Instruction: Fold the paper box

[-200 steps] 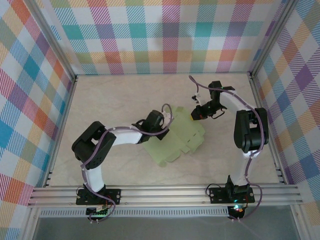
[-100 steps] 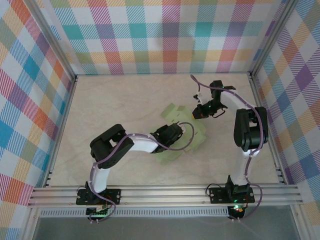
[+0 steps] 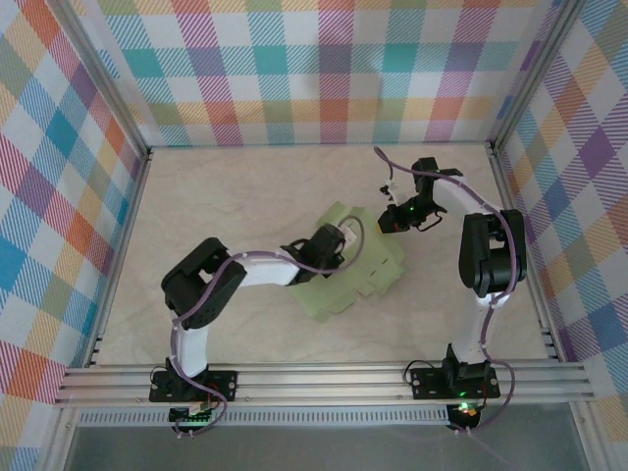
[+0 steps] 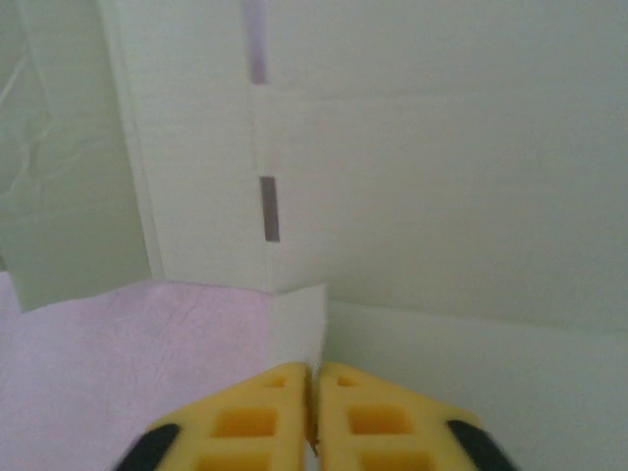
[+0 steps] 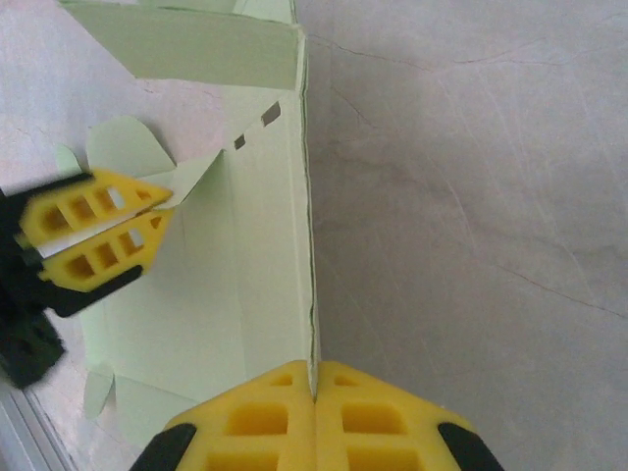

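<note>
The paper box (image 3: 371, 271) is a pale green card cut-out lying partly unfolded at the middle of the table. My left gripper (image 3: 343, 238) is at its upper left part. In the left wrist view the yellow fingers (image 4: 265, 412) are pinched on a thin flap of the paper box (image 4: 442, 147). My right gripper (image 3: 386, 222) is at the card's far right corner. In the right wrist view the right gripper (image 5: 314, 371) is shut on the upright edge of the paper box (image 5: 226, 294). The left gripper (image 5: 162, 204) holds a flap tip across the panel.
The beige marbled table (image 3: 226, 196) has free room to the left and behind the card. Plaid walls (image 3: 324, 88) enclose three sides. An aluminium rail (image 3: 324, 381) carrying both arm bases runs along the near edge.
My left gripper swung right over the card, then drew back up and left, and the card's upper left flap now stands raised. The right gripper has barely moved.
</note>
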You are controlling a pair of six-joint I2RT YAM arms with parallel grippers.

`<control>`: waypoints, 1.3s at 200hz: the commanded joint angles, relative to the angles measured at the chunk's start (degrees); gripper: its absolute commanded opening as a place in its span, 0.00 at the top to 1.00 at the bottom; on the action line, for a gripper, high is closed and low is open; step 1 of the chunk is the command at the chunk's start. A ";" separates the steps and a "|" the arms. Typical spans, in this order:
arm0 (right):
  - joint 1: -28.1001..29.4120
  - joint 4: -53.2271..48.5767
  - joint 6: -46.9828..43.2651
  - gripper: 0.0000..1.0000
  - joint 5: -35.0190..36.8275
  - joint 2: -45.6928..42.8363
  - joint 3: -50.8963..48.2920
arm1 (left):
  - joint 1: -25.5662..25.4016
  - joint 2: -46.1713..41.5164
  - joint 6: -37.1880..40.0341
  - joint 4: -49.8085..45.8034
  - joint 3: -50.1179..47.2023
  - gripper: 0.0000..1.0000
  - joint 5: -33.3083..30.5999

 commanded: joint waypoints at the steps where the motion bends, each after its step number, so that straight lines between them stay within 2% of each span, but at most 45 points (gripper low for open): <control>1: 0.97 1.46 0.81 1.00 -3.63 -0.38 0.72 | 5.13 -1.76 -11.27 1.06 0.48 0.78 25.49; 19: 0.98 1.77 1.07 1.00 -3.52 -0.30 0.64 | 10.85 -0.18 -18.47 4.31 1.65 0.62 43.43; 34: 0.95 1.83 1.10 1.00 -3.42 -0.13 0.79 | 14.41 0.83 -24.57 11.18 0.78 0.53 51.97; 58: 0.89 1.73 0.99 1.00 -3.26 -0.03 0.76 | 15.82 -1.68 -25.37 15.12 -2.32 0.47 48.36; 62: 0.89 1.72 0.99 1.00 -3.28 -0.03 0.73 | 16.03 -2.11 -25.39 15.48 -2.75 0.40 47.80; 68: 0.89 1.77 0.93 1.00 -3.24 -0.10 0.72 | 16.26 -2.81 -25.41 15.96 -3.49 0.36 46.77; 70: 0.89 1.72 0.91 1.00 -3.23 -0.05 0.72 | 16.38 -3.02 -25.46 16.01 -3.69 0.29 46.37; 75: 0.93 1.76 0.90 1.00 -3.16 -0.03 0.72 | 16.63 -3.59 -25.48 16.15 -4.21 0.20 45.13; 97: 0.85 1.81 1.08 1.00 -3.38 0.08 0.74 | 17.87 -6.12 -24.82 16.55 -6.73 0.15 39.56; 99: 0.88 1.82 1.08 1.00 -3.40 0.06 0.73 | 18.01 -6.35 -24.86 16.68 -6.94 0.12 38.92; 101: 0.84 1.82 1.12 1.00 -3.41 0.10 0.73 | 18.18 -6.65 -24.97 16.70 -7.22 0.03 38.48; 104: 0.88 1.81 1.16 1.00 -3.41 0.06 0.71 | 18.42 -7.09 -25.18 16.96 -7.67 0.00 36.83; 121: 0.89 1.95 1.21 1.00 -3.28 -0.09 0.57 | 19.61 -9.34 -26.21 17.57 -9.49 0.00 29.74; 136: 0.90 3.11 1.85 1.00 -2.31 -0.66 -0.16 | 20.86 -11.02 -26.98 17.28 -9.97 0.00 26.58; 163: 1.15 7.42 5.57 1.00 2.96 -2.62 -2.10 | 24.34 -11.84 -30.51 17.97 -9.60 0.00 28.00; 187: 2.19 10.81 7.40 1.00 10.60 -4.53 -4.23 | 27.85 -10.90 -35.46 15.25 -7.85 0.00 26.41; 212: 4.05 11.57 6.38 1.00 20.66 -5.83 -5.47 | 29.29 -11.92 -36.87 20.11 -10.46 0.00 23.66; 235: 6.23 12.93 5.31 1.00 28.50 -7.43 -6.61 | 29.51 -12.18 -35.03 20.75 -10.74 0.00 20.96; 260: 9.60 15.46 3.58 1.00 37.81 -8.67 -7.77 | 29.60 -11.18 -34.01 16.94 -8.65 0.00 18.69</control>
